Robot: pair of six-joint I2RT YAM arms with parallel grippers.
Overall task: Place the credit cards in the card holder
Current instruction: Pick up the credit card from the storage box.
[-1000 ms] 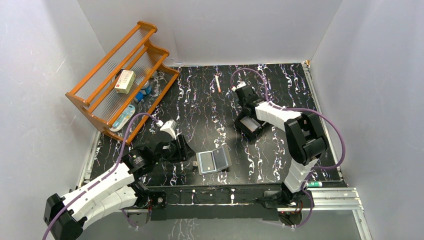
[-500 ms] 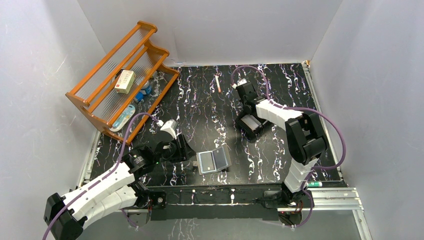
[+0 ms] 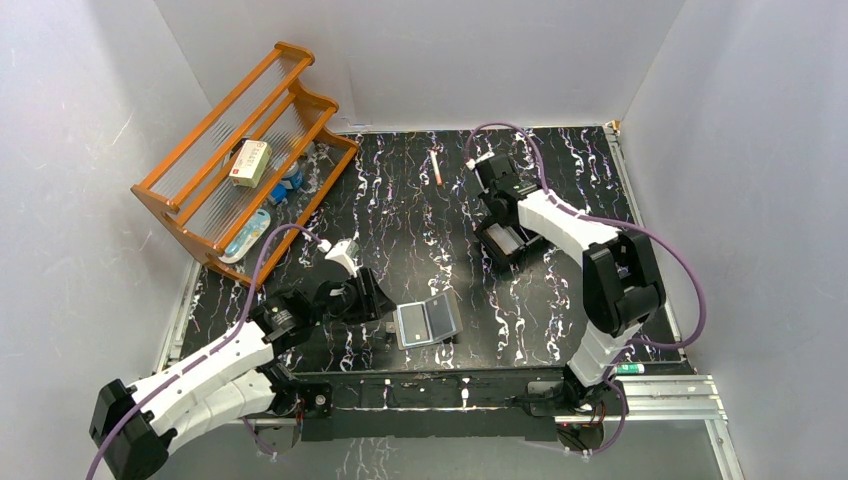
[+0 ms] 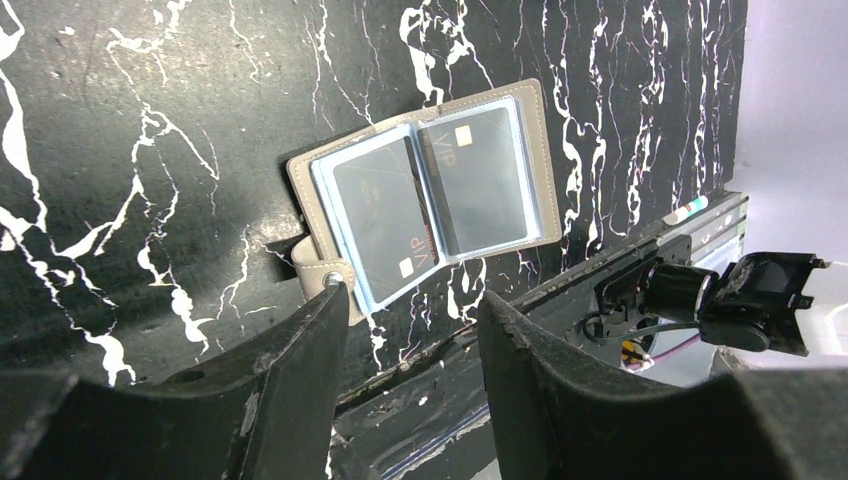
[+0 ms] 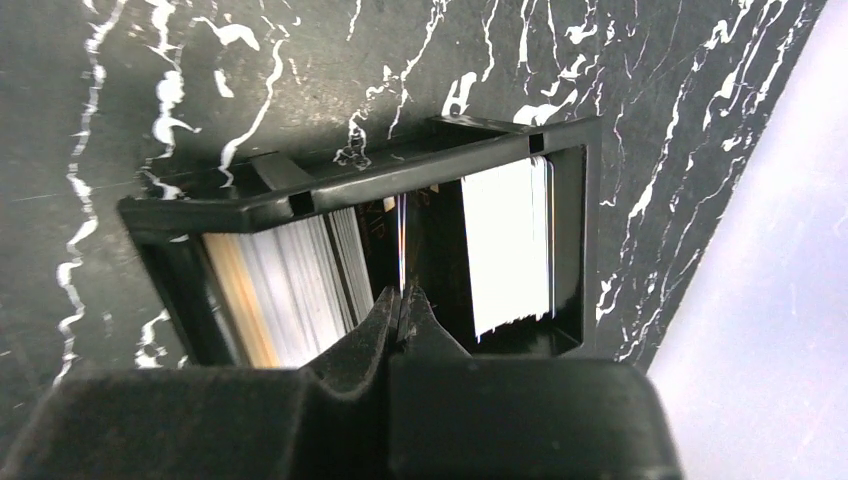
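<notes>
The card holder [image 3: 428, 322] lies open near the table's front edge, its clear pockets [image 4: 430, 200] showing two dark cards. My left gripper [image 4: 412, 298] is open just to the left of it, one fingertip [image 4: 330, 300] by the holder's snap strap, holding nothing. The credit cards stand in a black tray [image 5: 400, 180]: a stack of several [image 5: 290, 280] on the left and a white one [image 5: 505, 250] on the right. My right gripper [image 5: 403, 295] reaches into the tray [image 3: 492, 250], shut on one thin card [image 5: 402, 240] seen edge-on.
An orange wooden rack [image 3: 240, 160] at the back left holds a cream box [image 3: 250, 162] and small items. An orange stick [image 3: 435, 167] lies at the back centre. A marker [image 3: 628, 368] rests by the front right rail. White walls enclose the table.
My right gripper's jaws have closed on a card in the tray, and that arm has shifted slightly to the right. The left gripper has edged a little to the right.
</notes>
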